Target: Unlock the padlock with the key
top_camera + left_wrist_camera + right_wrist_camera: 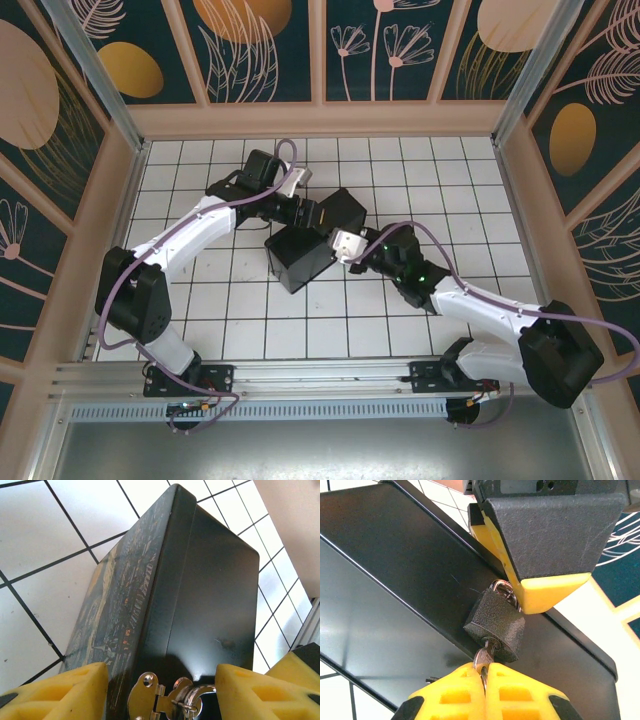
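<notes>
Top: both arms met at the box (pixel 305 255) mid-table (pixel 200 325). Left gripper (pixel 318 213) was at its far side, right gripper (pixel 345 243) at its right edge.

Left wrist: the jaws were part-spread, straddling the box's edge, with one yellow finger (pixel 55 692) against the painted face and the other against the dark face. They gripped the box. The hasp (pixel 150 700) and the shiny shackle (pixel 196 694) sat right between the fingertips, at the bottom of the frame.

Right wrist: the padlock (pixel 495 625) hung from the hasp on the box's dark face. The key (pixel 483 658) was in its bottom keyway. The right gripper's jaws were pressed together, pinching the key's head, with the padlock just above the fingertips. One finger (pixel 545 587) of the left gripper touched the box just beside the shackle, up-right of the padlock.
</notes>
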### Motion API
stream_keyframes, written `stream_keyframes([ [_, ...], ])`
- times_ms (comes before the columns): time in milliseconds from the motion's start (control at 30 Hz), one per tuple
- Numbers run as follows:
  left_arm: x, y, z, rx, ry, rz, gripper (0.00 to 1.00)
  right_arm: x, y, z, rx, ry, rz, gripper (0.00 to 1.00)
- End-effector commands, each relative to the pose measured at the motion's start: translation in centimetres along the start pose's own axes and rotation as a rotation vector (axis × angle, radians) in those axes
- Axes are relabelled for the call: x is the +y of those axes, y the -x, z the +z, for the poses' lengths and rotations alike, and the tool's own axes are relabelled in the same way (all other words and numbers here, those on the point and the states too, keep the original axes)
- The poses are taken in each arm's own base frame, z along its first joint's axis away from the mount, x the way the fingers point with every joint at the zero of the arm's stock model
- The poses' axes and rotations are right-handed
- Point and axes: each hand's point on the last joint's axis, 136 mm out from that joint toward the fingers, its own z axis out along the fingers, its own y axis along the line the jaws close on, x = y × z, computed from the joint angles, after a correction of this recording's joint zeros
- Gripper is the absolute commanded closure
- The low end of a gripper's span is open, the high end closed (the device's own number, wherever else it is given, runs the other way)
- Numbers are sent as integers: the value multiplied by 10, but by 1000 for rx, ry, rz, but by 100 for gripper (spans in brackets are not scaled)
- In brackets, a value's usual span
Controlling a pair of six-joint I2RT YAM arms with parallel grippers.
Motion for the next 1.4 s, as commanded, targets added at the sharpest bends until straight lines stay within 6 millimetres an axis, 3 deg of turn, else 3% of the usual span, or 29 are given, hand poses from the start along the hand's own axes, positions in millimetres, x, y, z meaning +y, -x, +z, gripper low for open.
stream_keyframes([
  [0,-3,-8,3,24,-40,1,41,-10,23,1,-29,15,117,100],
  [133,-3,-13,1,23,-40,1,41,-15,34,0,-37,40,361,99],
  [267,-4,-14,0,14,-47,-6,41,-5,42,-1,-61,103,584,100],
  [700,-14,-19,-3,-22,-99,-23,43,-6,19,1,-106,95,1304,100],
  [800,-17,-20,-6,-33,-106,-24,43,-6,21,-5,-182,123,1431,100],
  [1133,-26,-15,-25,-97,-89,32,38,15,9,-1,-188,185,1555,100],
  [1267,-22,-26,-17,-63,-77,36,38,21,20,8,-100,164,1386,98],
  [1367,-18,-28,-15,-64,-72,28,38,21,11,12,22,85,1212,90],
])
